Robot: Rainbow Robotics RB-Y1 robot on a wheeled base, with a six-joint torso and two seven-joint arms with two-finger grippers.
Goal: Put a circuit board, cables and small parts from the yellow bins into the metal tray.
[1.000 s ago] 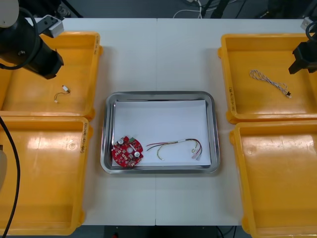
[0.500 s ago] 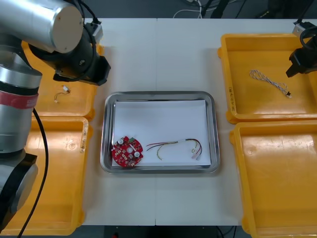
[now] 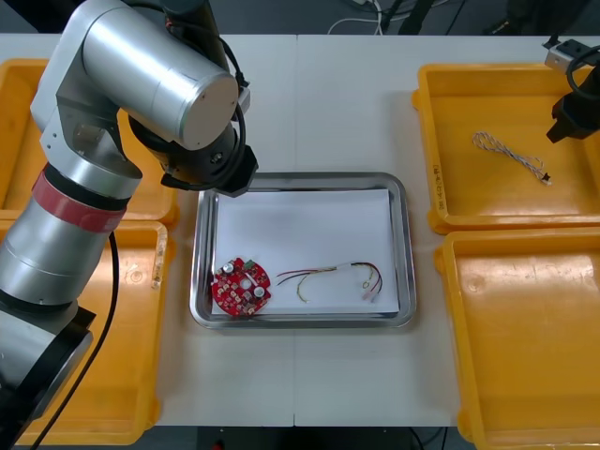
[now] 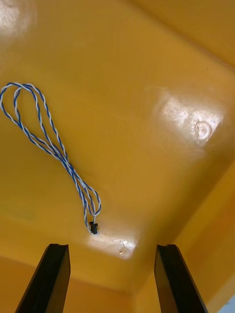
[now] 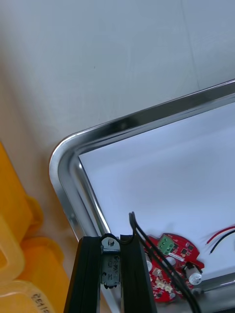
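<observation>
We found a light table (image 3: 309, 112), its top matt and evenly lit, with a straight seam (image 3: 296, 94) running from the far edge to the near edge. Beyond the far edge we noted a dark floor (image 3: 281, 14) with loose cables (image 3: 370, 11) lying across it

Seemingly a robotics lab: silver robot arm (image 3: 141, 66) over a metal tray (image 3: 300, 177), yellow bins (image 3: 525, 319) at both sides of it, loose cords (image 3: 373, 17) beyond it.
</observation>
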